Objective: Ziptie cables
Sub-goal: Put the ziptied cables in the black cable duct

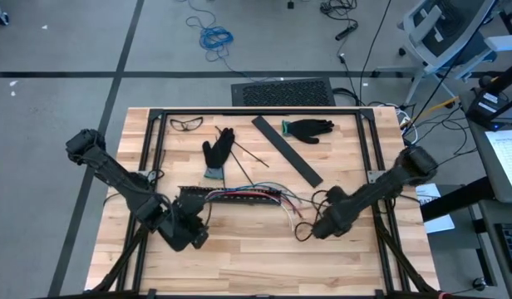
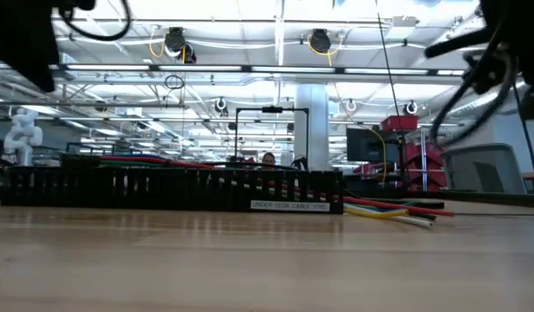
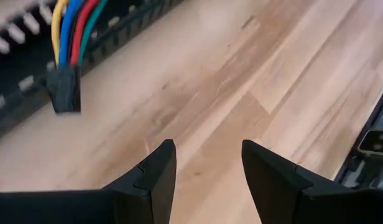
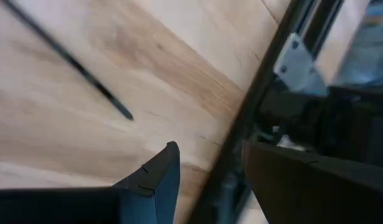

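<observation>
Cables (image 1: 239,194): yellow, blue, red, green, white. Slotted tray (image 2: 172,189): black. Gloves (image 1: 217,153): black, one green-cuffed. Table (image 1: 239,249): pale wood grain. Glasses (image 1: 186,124): clear.

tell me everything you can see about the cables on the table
The cables are a bundle of thin flexible wires in yellow, blue, green, red and white. They lie lengthwise in the black slotted strip near the middle of the wooden table. At one end they spill loose onto the wood, curling toward the right claw. At the other end, some join a small dark connector close ahead of the left claw. Neither claw holds them.
</observation>
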Controlling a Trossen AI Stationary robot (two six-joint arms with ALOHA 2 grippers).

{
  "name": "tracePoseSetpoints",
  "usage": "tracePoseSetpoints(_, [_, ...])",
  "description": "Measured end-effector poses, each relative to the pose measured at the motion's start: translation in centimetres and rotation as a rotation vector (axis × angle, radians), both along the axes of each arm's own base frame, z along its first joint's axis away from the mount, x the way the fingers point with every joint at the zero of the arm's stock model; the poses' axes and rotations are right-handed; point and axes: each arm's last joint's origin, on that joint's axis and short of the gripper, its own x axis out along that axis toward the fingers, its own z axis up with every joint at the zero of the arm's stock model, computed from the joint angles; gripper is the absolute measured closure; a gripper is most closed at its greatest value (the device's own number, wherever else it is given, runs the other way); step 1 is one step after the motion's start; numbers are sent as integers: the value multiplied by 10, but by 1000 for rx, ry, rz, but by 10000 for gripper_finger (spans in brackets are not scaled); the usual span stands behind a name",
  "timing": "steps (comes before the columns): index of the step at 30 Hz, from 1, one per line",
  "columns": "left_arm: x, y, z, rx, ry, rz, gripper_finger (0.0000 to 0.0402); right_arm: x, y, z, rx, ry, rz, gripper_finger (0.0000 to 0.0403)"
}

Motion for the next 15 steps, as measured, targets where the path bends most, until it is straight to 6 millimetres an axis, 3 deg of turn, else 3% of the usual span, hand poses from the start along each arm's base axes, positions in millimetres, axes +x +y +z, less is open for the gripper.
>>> tracePoseSetpoints(5, [6, 3, 1, -73, 6, 43, 237, -20, -3, -3, 34, -276, -145, 238])
tracePoseSetpoints(8, [15, 9, 1, -85, 1, 25, 284, -23, -6, -7, 114, -384, -164, 238])
tracePoseSetpoints(11, [24, 18, -2, -66, 33, -56, 369, -22, -7, -8, 152, -453, -163, 238])
tracePoseSetpoints(15, [34, 28, -12, -12, 90, -103, 398, -17, -9, -7, 149, -515, -160, 238])
